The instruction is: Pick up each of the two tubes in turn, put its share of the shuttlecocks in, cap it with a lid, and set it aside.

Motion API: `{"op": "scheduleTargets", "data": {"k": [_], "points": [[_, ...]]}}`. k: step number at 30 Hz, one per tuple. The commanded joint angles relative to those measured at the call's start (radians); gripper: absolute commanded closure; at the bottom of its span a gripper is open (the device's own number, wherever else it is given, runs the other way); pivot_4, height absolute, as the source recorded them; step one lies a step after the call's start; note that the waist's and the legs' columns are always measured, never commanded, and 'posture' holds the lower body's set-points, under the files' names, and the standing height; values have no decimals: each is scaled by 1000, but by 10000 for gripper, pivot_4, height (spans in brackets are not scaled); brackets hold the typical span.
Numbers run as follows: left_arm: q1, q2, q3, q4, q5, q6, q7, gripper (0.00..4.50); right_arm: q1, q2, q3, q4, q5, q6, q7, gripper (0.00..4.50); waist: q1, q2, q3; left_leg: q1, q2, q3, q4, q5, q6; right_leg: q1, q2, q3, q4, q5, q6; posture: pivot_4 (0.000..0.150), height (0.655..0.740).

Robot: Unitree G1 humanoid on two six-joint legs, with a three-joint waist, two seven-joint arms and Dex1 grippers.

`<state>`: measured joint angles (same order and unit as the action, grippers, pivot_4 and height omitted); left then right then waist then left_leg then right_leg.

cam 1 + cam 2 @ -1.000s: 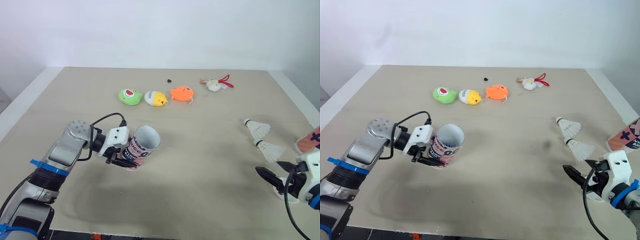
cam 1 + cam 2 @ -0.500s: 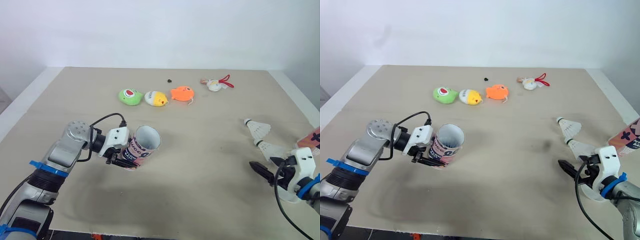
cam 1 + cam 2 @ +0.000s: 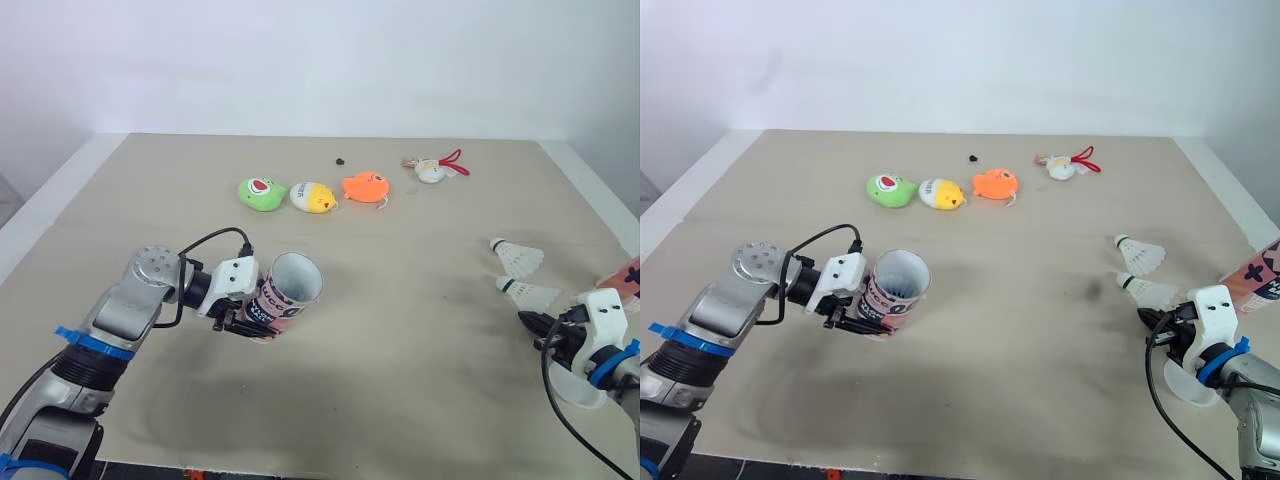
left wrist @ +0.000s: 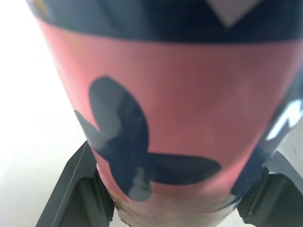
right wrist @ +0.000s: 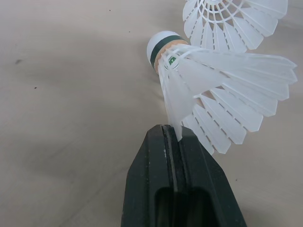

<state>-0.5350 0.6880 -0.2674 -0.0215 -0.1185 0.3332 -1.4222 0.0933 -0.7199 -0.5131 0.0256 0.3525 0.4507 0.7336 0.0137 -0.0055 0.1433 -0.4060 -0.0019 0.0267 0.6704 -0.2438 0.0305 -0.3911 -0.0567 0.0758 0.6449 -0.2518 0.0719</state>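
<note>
Table (image 3: 420, 340): the left edge and left third are bare.

Left gripper (image 3: 248, 322): its fingers (image 4: 78, 191) are clamped on the lower end of the tube (image 3: 285, 290). The tube is tilted, open mouth up and toward the right, above the front-left part of the table. Bare surface surrounds it on all sides.

Behind it, along the far side, stand 3 toys in a row: green toy (image 3: 260, 192), yellow toy (image 3: 312, 197) just beside it, and orange toy (image 3: 363, 186) next. A black speck (image 3: 340, 159) lies behind them. A white toy (image 3: 430, 170) with a red cord lies further right. All are well apart from the tube.

The centre of the table is open.

At right lie 2 shuttlecocks, cork ends pointing left: far shuttlecock (image 3: 515, 255), with near shuttlecock (image 3: 527, 292) just in front of it, their skirts close together. Right gripper (image 5: 173, 136): fingers pressed together, a feather of the near shuttlecock caught at their tips.

The 2nd tube (image 3: 1260, 275) lies at the right edge, just beside the right gripper.
</note>
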Motion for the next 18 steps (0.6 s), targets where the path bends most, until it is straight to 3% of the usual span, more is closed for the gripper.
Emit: {"op": "scheduleTargets", "data": {"k": [1, 7, 10, 14, 18], "points": [[38, -6, -65, 0, 5, 18, -7, 19246, 15, -39, -35, -24, 16, -6, 16, 44427, 0, 0, 0, 0, -1, 0, 0, 0, 0, 0, -1, 0, 0, 0, 0, 1500, 7400], [34, -5, -65, 8, 5, 14, -8, 19246, 92, -100, -75, -216, 129, 81, 117, 44427, 0, 0, 0, -1, -2, -1, 0, -1, 2, 0, -2, 0, 0, -2, 2, 1500, 7400], [28, -5, -67, 19, 6, 10, -12, 19246, 95, -162, -82, -409, 243, 173, 172, 44427, -3, 0, 1, -1, -2, -1, -1, -2, 2, 0, -2, 0, 0, -2, 3, 1500, 7400], [15, -7, -72, 26, 7, 10, -16, 19246, -19, -265, 15, -623, 330, 237, 186, 44427, -4, -1, 2, 0, -2, -2, 0, -1, 2, 0, -2, -1, 0, -4, 6, 1500, 7400], [2, -11, -75, 35, 8, 12, -21, 19246, -196, -311, 175, -711, 338, 240, 173, 44427, -2, -7, 1, 0, -1, -7, 0, -1, 1, 0, -2, -6, -1, -5, 5, 1500, 7400]]}}
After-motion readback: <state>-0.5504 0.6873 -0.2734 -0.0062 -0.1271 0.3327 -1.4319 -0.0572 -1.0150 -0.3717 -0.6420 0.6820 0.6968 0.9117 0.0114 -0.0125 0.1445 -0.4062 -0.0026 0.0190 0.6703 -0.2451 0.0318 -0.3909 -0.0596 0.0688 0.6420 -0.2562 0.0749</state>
